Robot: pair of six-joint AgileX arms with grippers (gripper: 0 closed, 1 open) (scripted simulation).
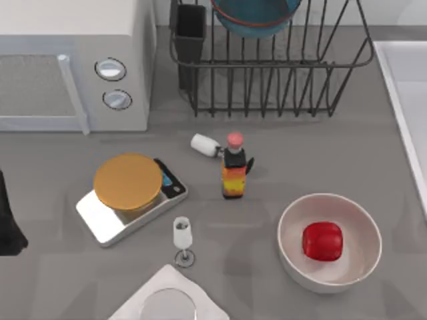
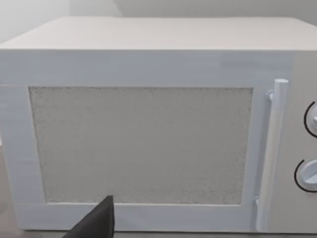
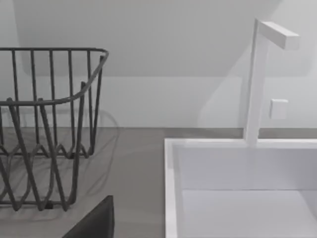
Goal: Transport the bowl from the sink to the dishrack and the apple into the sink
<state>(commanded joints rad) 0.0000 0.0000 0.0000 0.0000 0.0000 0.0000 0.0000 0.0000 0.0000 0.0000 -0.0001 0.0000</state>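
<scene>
We see one teal bowl (image 1: 257, 17) with a red-orange rim in the dishrack (image 1: 273, 67) and one glossy red apple (image 1: 323, 241) in the white bowl (image 1: 329, 243). Whether our grippers' jaws are open or closed we cannot tell.

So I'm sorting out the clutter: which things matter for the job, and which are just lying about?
Job: bowl, dishrack, apple, sink.

Lying about: white bowl, microwave, bottle, kitchen scale, wine glass.
</scene>
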